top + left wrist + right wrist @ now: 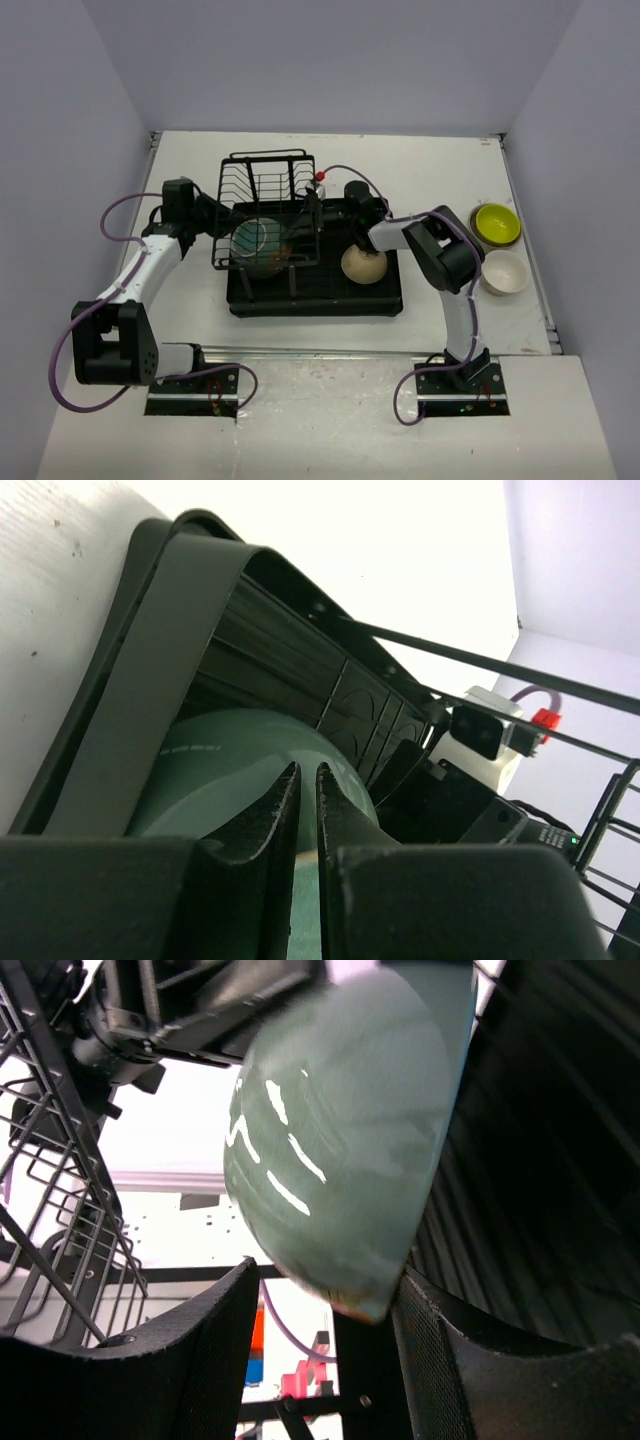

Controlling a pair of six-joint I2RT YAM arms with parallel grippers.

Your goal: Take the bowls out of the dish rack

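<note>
In the dish rack [315, 305] a teal bowl [256, 246] stands on its edge among the black wires. My left gripper [228, 232] comes in from the left, and its jaws [305, 770] are shut on the rim of that teal bowl [230, 760]. From the right, my right gripper [312, 222] is open around the opposite edge. The teal bowl's [340, 1140] rim dips between the jaws [328, 1272], close to the right finger [430, 1340] and apart from the left one. A beige bowl [364, 264] lies upside down on the rack's tray.
At the right of the table a yellow-green bowl [496, 222] sits stacked in another bowl, with a cream bowl [503, 272] just in front. The upright wire holder [265, 180] rises at the rack's back left. Side walls close in the table.
</note>
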